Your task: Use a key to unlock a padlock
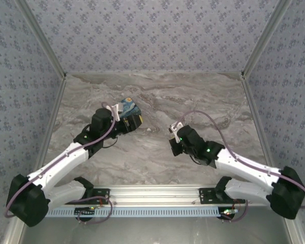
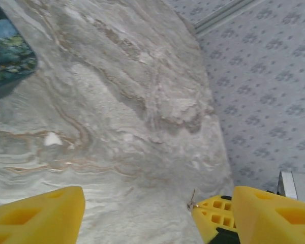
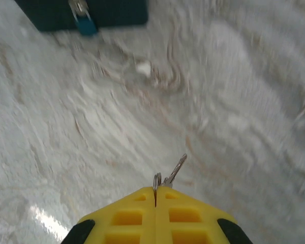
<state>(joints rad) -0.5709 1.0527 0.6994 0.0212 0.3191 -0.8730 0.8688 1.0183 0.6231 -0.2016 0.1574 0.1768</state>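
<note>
In the right wrist view the small teal-blue padlock (image 3: 85,24) hangs on the side of a dark box (image 3: 112,11) at the top edge, far ahead of the fingers. My right gripper (image 3: 155,195) is shut on the key ring. The silvery key (image 3: 176,169) sticks out forward and to the right, above the marble. My left gripper (image 2: 158,203) stands open over bare table with nothing between its yellow fingers (image 2: 38,213). The printed box (image 1: 128,108) lies just beyond the left gripper (image 1: 131,123). The right gripper (image 1: 175,142) is to its right, well apart from it.
A small white fleck (image 3: 143,67) lies on the marble table (image 1: 203,101) between the box and the right gripper. Patterned walls (image 1: 152,30) close the table in at the back and on both sides. A metal rail (image 1: 157,192) runs along the near edge.
</note>
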